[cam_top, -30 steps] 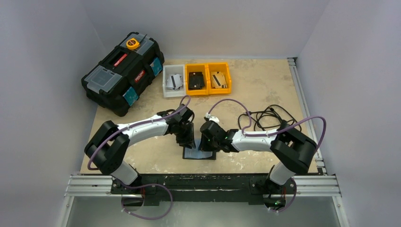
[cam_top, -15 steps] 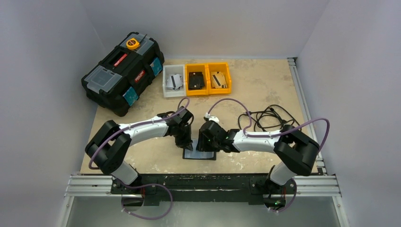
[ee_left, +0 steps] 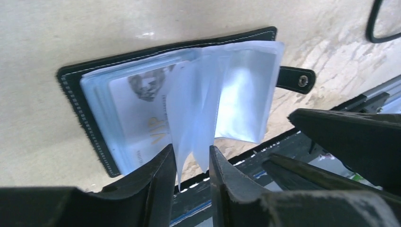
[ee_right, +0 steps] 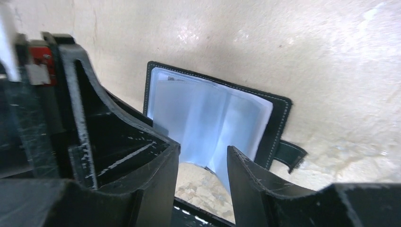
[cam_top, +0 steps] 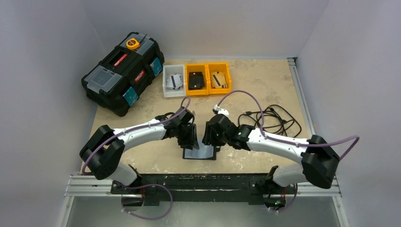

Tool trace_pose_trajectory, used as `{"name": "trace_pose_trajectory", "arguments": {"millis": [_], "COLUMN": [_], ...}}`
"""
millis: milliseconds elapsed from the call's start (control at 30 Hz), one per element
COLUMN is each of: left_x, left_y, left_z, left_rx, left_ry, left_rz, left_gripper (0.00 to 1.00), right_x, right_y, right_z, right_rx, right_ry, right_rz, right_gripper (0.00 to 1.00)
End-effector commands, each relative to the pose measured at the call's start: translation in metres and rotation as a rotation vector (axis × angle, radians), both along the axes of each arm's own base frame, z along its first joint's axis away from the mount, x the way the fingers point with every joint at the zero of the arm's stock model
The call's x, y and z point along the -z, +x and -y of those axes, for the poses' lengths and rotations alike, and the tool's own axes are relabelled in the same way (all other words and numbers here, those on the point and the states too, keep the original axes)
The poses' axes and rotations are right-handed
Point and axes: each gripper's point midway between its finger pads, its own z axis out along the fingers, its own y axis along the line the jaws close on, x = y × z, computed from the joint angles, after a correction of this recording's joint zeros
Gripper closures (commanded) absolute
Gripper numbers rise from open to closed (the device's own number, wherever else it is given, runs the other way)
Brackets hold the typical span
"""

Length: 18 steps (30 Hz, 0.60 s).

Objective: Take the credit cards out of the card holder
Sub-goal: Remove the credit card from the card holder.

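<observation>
The card holder (ee_left: 89, 118) lies open and flat on the table (ee_left: 47, 28) at about 6 o'clock in the overhead view, close to the near edge. Its snap tab (ee_left: 295, 79) sticks out at 3 o'clock in the left wrist view. Inside is a fan of clear plastic sleeves (ee_left: 241, 94), some of them standing up loose. We can make out one credit card (ee_left: 142, 118) tucked into a sleeve on the 9 o'clock half. The left gripper (ee_left: 191, 151) hovers over the holder with its fingers only narrowly apart. A sleeve edge hangs in the gap, but we see no firm pinch. The right gripper (ee_right: 203, 149) comes in from 2 o'clock, a little wider open and holding nothing. We judge the card to be light, stiff and slick, while the sleeves are floppy and will buckle or lift along with it. So we would pin the black cover with one arm and take the card by its exposed short edge, pulling straight along the pocket.
</observation>
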Motion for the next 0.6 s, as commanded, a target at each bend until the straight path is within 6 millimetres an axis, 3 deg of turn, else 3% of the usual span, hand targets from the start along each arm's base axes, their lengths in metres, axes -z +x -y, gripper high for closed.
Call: {"name": "trace_pose_trajectory", "arguments": {"millis": [0,300,567], "left_x": [-0.021,-0.016,0.014], "left_y": [0.011,0.02,0.019], "left_z": [0.034,0.073,0.079], "left_rx": [0.035,0.069,0.052], "left_ry": [-0.116,-0.172,-0.107], "left_rz": [0.035,-0.024,-0.104], "left_gripper": [0.67,0.55,0.51], "right_x": [-0.025,-0.032,-0.029], "right_y": [0.009,0.0,-0.004], "right_z": [0.025,0.056,0.062], "right_rx": [0.072,0.149,0.162], "right_ry": [-0.014,-0.004,-0.002], "right_rz": [0.063,0.071,0.06], "right_gripper": [0.57,0.59,0.6]}}
